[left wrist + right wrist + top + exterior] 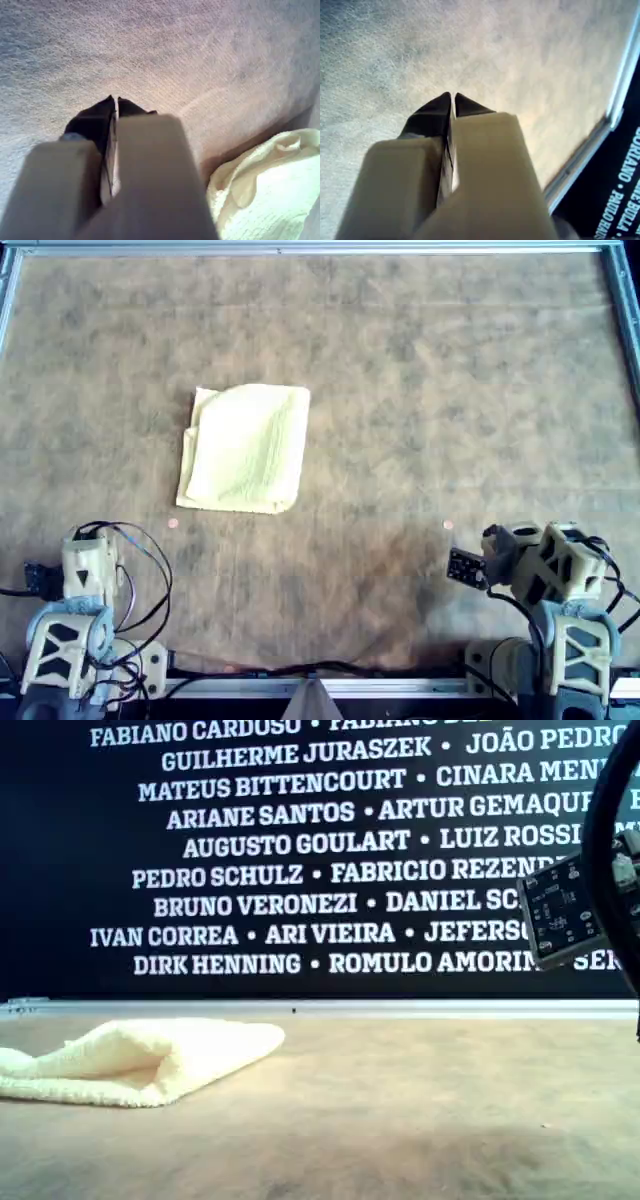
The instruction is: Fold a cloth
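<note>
On the brown felt-like tabletop (450, 410), left of centre in the overhead view, the cloth (246, 448) is seen lying folded over into a rough rectangle, its pale yellow surface faintly ribbed and one upper corner slightly rounded. From the exterior view the same cloth (140, 1060) is shown at the exterior view's left as a soft, doubled wedge, thickest at the fold and tapering to a thin edge toward the middle of the tabletop (420, 1120). Nothing is touching it. Two arms are parked along the near edge in the overhead view, one at the lower left (85, 585) and one at the lower right (545, 570), both well apart from the cloth. My first pincer (116, 101) is seen with its dark tips pressed together and nothing between them, held above bare tabletop (150, 45), with a crumpled edge of the cloth (270, 185) visible off to one side. My second pincer (452, 97) is likewise closed and empty, its tips meeting over bare tabletop (420, 45), with the metal rim (600, 135) of the tabletop and a dark lettered wall (620, 190) beyond it. That wall (300, 850), printed with white names, fills the background of the exterior view.
</note>
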